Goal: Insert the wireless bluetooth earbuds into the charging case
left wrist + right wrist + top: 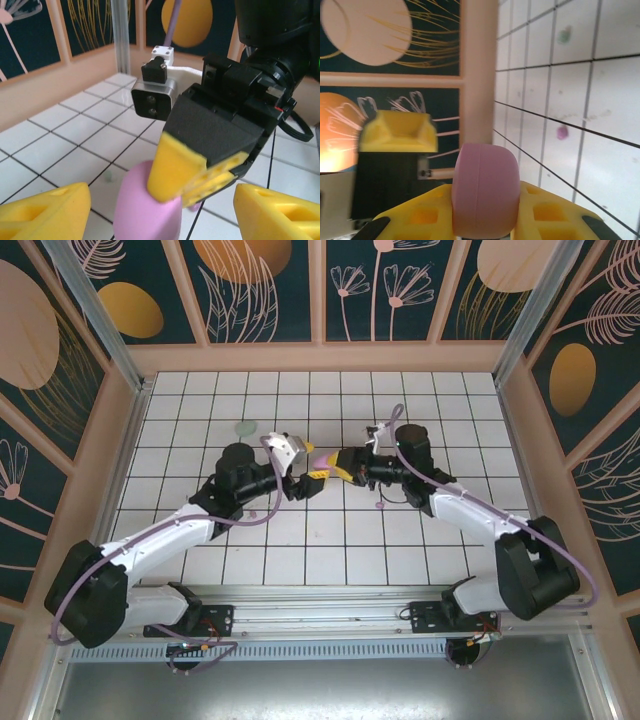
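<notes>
Right gripper [485, 222] around pink case [485, 185]

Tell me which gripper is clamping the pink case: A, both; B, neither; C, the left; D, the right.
D: the right gripper presses its yellow fingers on both sides of the pink case, while the left gripper stands open, clear of it.

case [485, 187] clamped in right gripper [197, 180], above table [330, 545] | left gripper [160, 212] fingers either side, apart from it | earbud [564, 35] and second earbud [562, 132] on tiles
</notes>
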Action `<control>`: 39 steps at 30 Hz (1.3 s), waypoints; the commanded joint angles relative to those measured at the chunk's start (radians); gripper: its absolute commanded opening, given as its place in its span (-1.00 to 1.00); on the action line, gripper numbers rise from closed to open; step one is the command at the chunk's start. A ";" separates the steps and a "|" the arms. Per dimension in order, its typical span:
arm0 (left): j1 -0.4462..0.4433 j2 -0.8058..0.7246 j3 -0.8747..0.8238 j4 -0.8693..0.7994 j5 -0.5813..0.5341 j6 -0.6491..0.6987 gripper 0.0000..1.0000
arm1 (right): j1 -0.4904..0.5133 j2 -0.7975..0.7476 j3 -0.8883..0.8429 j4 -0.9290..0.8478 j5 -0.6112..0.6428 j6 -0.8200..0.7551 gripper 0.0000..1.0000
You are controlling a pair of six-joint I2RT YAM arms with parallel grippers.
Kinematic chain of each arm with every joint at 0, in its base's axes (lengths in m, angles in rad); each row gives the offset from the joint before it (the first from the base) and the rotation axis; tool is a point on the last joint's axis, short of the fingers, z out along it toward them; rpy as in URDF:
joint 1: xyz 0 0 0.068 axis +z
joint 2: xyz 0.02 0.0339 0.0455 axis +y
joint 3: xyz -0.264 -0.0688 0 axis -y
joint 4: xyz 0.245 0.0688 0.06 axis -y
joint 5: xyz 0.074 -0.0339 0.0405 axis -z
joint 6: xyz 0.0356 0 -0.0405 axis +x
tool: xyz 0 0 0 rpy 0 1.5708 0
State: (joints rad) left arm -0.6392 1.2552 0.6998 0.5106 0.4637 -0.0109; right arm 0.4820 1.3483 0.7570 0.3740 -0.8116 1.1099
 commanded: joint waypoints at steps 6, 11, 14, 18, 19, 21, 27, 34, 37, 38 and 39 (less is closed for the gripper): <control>0.039 -0.035 -0.095 0.282 0.125 -0.109 0.47 | -0.006 -0.099 0.036 0.136 0.043 0.195 -0.63; 0.045 0.020 -0.077 0.337 0.168 -0.140 0.41 | 0.004 -0.119 0.036 0.149 0.048 0.218 -0.63; 0.045 0.062 -0.057 0.376 0.196 -0.167 0.36 | 0.012 -0.129 0.035 0.146 0.055 0.220 -0.63; 0.047 0.118 -0.030 0.413 0.224 -0.194 0.26 | 0.018 -0.131 0.031 0.160 0.058 0.232 -0.63; 0.047 0.128 -0.026 0.426 0.228 -0.200 0.23 | 0.021 -0.130 0.032 0.159 0.058 0.231 -0.63; 0.046 0.144 -0.019 0.452 0.233 -0.215 0.16 | 0.023 -0.128 0.031 0.156 0.058 0.228 -0.62; 0.046 0.170 -0.019 0.518 0.239 -0.256 0.08 | 0.023 -0.128 0.006 0.173 0.063 0.238 -0.59; 0.046 0.169 -0.023 0.550 0.216 -0.275 0.13 | 0.024 -0.123 0.001 0.184 0.061 0.240 -0.59; 0.046 0.159 -0.034 0.553 0.168 -0.270 0.26 | 0.024 -0.121 0.002 0.186 0.061 0.240 -0.60; 0.048 0.157 -0.037 0.554 0.155 -0.268 0.27 | 0.025 -0.121 0.003 0.185 0.061 0.239 -0.60; 0.048 0.154 -0.041 0.552 0.142 -0.265 0.28 | 0.025 -0.121 0.002 0.185 0.061 0.239 -0.60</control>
State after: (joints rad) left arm -0.5926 1.4223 0.6521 0.9974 0.6441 -0.2718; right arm 0.4976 1.2461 0.7635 0.5266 -0.7521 1.3426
